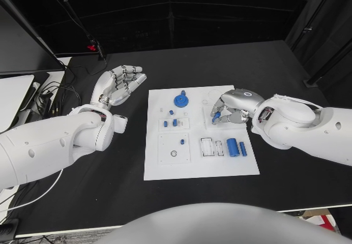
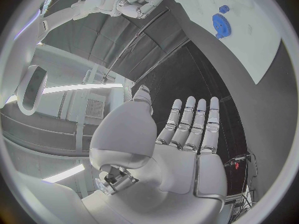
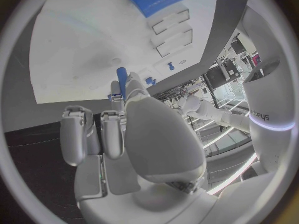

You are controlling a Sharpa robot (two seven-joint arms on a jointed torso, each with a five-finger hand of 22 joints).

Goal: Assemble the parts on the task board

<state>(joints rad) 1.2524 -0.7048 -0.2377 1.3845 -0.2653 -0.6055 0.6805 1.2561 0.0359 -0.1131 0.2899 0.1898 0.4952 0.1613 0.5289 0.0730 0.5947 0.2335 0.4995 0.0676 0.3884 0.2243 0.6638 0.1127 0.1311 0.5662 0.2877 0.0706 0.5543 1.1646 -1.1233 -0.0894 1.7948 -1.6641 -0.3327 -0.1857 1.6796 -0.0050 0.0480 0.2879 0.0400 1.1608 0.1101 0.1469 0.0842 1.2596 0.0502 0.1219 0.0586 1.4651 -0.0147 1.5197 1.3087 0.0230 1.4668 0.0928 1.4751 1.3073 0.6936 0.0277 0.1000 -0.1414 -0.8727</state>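
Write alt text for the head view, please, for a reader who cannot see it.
The right hand holds a small blue peg over the white board, beside a blue gear. The left hand is open above the black table.

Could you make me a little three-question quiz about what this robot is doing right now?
1. True or false: the left hand rests on the task board.
2. Which hand holds a small blue part? A) left B) right C) neither
3. Fill in: the blue gear lies on the board's ____ edge, far or near from the robot?

Key
1. False: it hovers open over the black table, beside the board.
2. B: the right hand pinches it over the board.
3. Far.
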